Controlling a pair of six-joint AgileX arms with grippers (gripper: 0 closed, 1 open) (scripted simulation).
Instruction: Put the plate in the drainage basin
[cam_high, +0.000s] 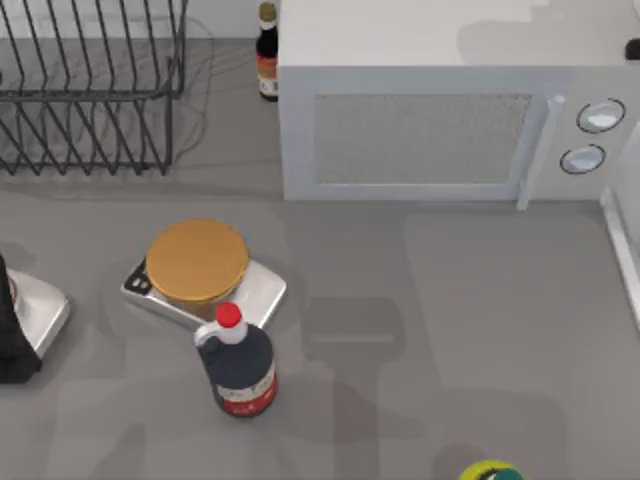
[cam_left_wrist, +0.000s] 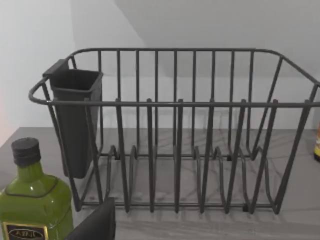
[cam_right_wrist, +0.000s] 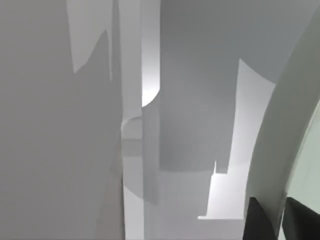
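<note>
Right gripper (cam_right_wrist: 278, 221) fingers (cam_right_wrist: 257, 222) are clamped on the plate (cam_right_wrist: 309, 165) rim (mint bit peeking past them). The drainage basin (cam_high: 622, 250) rim sits just right of the microwave (cam_high: 420, 130). The left arm (cam_high: 22, 322) is parked far left of it.

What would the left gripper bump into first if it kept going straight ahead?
Probably the dark wire dish rack, which sits squarely ahead in the left wrist view. A green bottle stands off to one side, nearer, though depth is hard to judge.

Dark wire dish rack (cam_left_wrist: 175, 130), cutlery cup (cam_left_wrist: 75, 125) inside; green bottle (cam_left_wrist: 32, 200) near.
</note>
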